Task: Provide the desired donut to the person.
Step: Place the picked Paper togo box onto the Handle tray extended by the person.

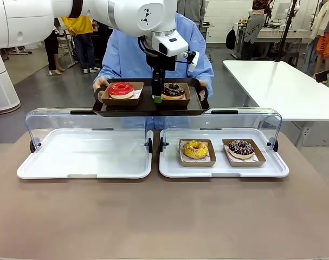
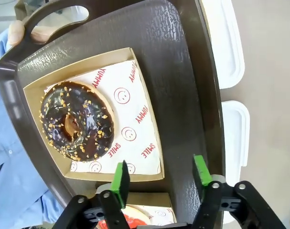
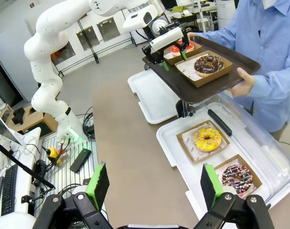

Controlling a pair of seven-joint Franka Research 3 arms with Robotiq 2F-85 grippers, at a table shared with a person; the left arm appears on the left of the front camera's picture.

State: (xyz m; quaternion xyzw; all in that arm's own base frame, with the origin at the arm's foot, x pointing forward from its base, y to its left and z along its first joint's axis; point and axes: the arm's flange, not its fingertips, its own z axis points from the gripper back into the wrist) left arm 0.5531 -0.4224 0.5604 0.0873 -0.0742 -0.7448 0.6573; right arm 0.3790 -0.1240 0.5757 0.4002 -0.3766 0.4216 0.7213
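The person in the blue shirt stands at the far side of the counter and holds a dark tray with both hands. Two donuts sit on the tray, each in a little paper box. The red donut is on the left and the chocolate donut with nut bits is on the right.

The left pincer hangs over the tray, between the two boxes. Its green pads stand apart with nothing between them. The chocolate donut's box lies just past the tips, so it looks like the pincer has let go and the donut is now with the person.

The right pincer waits on the near side, well back from the trays. It is wide open too and holds nothing.

On the counter there are two white trays with clear lids flipped up. The left tray has nothing in it. The right tray has a yellow donut and a sprinkle donut, each in its box.

I think the main job is nearly done, since the donut sits on the person's tray. What is left, I guess, is for the left arm to lift away from the tray and go back. I cannot tell if the person wants one more.
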